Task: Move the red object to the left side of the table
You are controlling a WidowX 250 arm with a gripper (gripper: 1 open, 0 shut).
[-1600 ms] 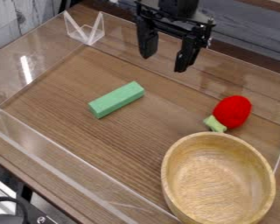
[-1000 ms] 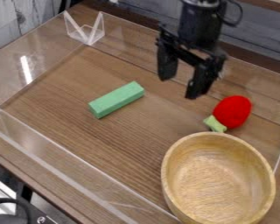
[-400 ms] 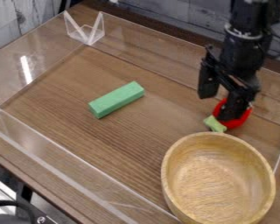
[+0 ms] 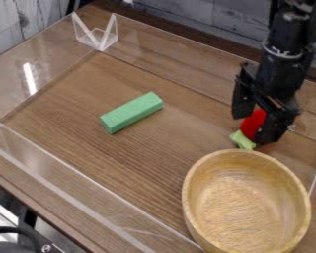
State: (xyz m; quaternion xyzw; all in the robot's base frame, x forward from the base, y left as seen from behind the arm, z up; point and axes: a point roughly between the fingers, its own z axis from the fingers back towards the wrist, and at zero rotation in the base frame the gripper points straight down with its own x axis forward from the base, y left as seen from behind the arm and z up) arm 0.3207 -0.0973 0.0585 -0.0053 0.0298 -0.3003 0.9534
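Note:
The red object lies on the right side of the table, its pale green stub pointing toward the front. My gripper has come down over it with its black fingers open, one on each side of the red body. Most of the red toy is hidden behind the fingers. I cannot tell whether the fingers touch it.
A long green block lies left of centre. A wooden bowl sits at the front right, just in front of the red toy. Low clear acrylic walls edge the tabletop, with a clear stand at the back left.
The gripper has travelled from the back centre to the right and descended until its open fingers straddle the red object. The red object, block and bowl have not moved.

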